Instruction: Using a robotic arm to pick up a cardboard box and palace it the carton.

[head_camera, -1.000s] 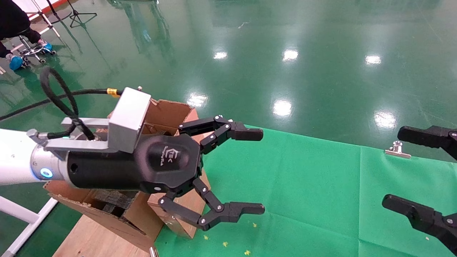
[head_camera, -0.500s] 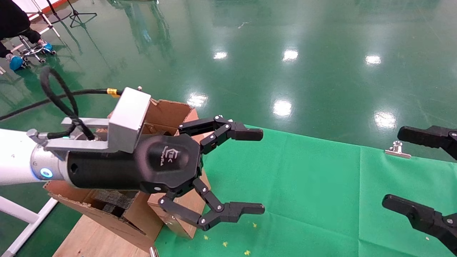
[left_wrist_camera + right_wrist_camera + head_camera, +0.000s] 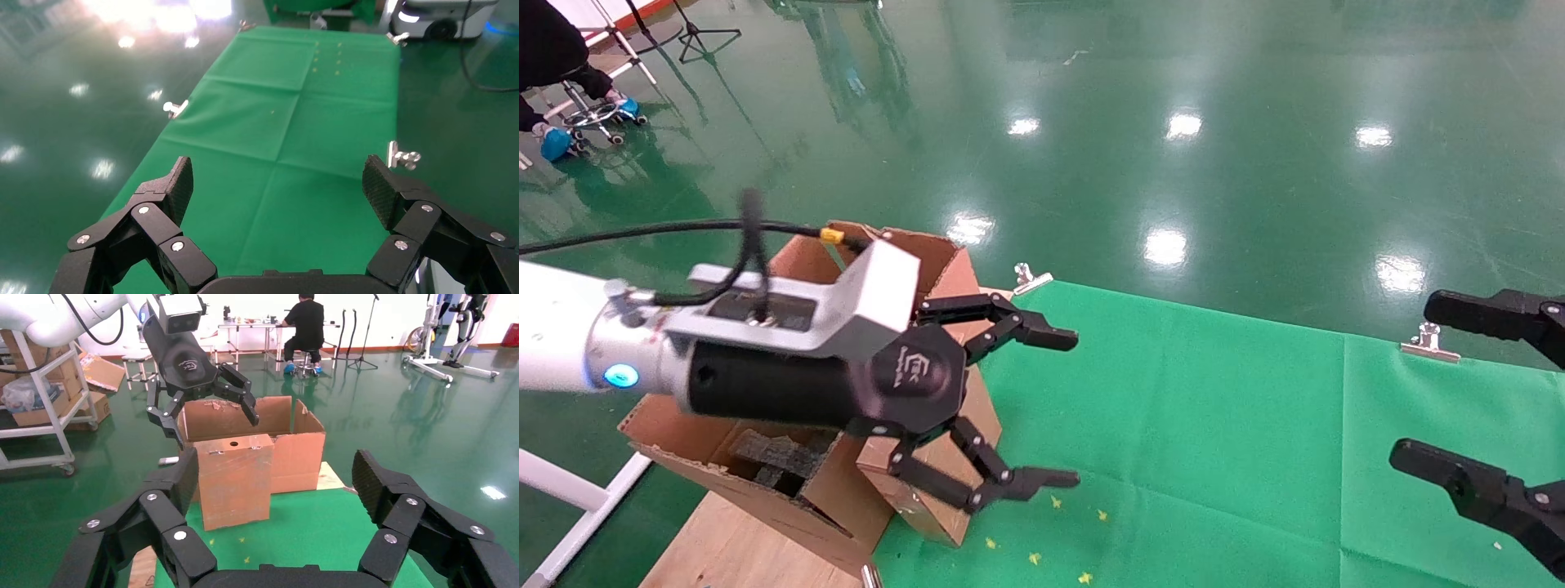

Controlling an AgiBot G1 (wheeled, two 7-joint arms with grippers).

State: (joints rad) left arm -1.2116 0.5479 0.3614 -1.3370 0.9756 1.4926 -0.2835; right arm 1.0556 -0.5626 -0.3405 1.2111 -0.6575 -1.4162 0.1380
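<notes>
- Two claws in play. My right gripper [image 3: 1422,382] is parked with its jaws spread wide, well apart from the carton [image 3: 928,245] on the far side of the green cloth [image 3: 1214,425].
- The robotic arm's left gripper [image 3: 1068,408] is the working one. Its jaws are spread and hold nothing, and it hangs just off the carton's cloth-side wall, fingers reaching out over the cloth.
- The cardboard box [image 3: 932,510] stands on end on the cloth edge, against the carton's outer wall as far as I can tell. Its long axis is upright, with a taped top edge.
- Key relation: seen from the right wrist, the left gripper [image 3: 211,424] sits above the box [image 3: 235,481], one finger to each side of the top. The left wrist view shows cloth and floor but no box, so the box lies below and behind the fingertips.
- My judgement: the left arm is far nearer; I would pull back toward the carton and drop before closing.
- The carton's flaps stand open with black foam [image 3: 772,457] inside.
</notes>
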